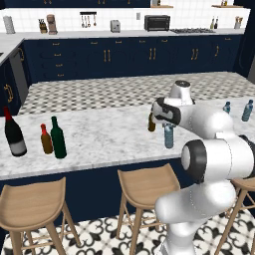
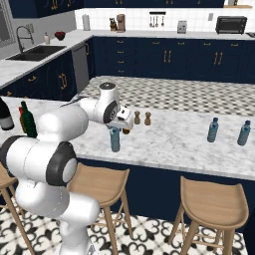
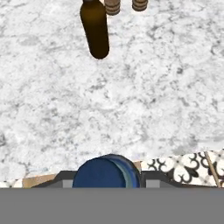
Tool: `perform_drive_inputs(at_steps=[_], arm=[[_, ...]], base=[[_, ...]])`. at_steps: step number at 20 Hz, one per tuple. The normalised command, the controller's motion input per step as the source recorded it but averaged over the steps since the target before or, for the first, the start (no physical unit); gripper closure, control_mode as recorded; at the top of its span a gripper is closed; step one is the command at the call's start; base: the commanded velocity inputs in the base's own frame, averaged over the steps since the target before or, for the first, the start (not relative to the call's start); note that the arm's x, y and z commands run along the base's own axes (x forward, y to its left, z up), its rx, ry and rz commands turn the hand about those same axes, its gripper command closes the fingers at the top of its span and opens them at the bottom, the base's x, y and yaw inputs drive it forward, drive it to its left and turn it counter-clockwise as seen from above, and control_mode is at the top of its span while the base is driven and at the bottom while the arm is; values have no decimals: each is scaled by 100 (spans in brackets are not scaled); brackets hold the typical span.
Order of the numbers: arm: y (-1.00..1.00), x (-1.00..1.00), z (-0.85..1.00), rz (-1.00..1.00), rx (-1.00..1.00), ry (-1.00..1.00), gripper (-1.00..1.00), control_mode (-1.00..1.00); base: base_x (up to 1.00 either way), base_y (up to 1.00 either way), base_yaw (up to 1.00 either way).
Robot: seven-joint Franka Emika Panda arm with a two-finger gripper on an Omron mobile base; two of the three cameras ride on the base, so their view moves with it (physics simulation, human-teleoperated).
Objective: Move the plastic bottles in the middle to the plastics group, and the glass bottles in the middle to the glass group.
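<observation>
A small translucent blue-grey plastic bottle (image 1: 169,137) (image 2: 115,141) stands upright in the middle of the marble counter. My gripper (image 1: 168,124) (image 2: 115,128) (image 3: 107,177) comes down on it from above, shut on its top, and the dark blue cap (image 3: 107,171) sits between the finger tips. Just behind it is the slim brown glass bottle (image 1: 152,122) (image 2: 126,131) (image 3: 95,30). The dark green bottle (image 1: 58,138) (image 2: 28,121) stands at the far left with the glass group: a red-topped wine bottle (image 1: 14,133) and a small amber bottle (image 1: 46,140). The plastics group (image 1: 247,110) (image 2: 212,130) is at the right.
Two small brown shakers (image 2: 137,118) (image 3: 112,5) stand behind the brown bottle. Wooden stools (image 1: 144,187) (image 2: 211,201) line the counter's near edge. Bare marble lies between the middle bottles and both groups.
</observation>
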Motion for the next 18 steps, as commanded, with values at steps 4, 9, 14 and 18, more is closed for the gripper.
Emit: perform_drive_inputs(at_steps=[4,9,14,18], arm=[[-83,-25,11,1,-3,0,100,-100],[-85,-4,10,-2,-2,0,100,-100],[-80,8,10,-12,-1,0,100,-100],[-77,19,9,-24,-2,0,100,-100]], base=[[0,0,0],[0,0,0],[0,0,0],[0,0,0]])
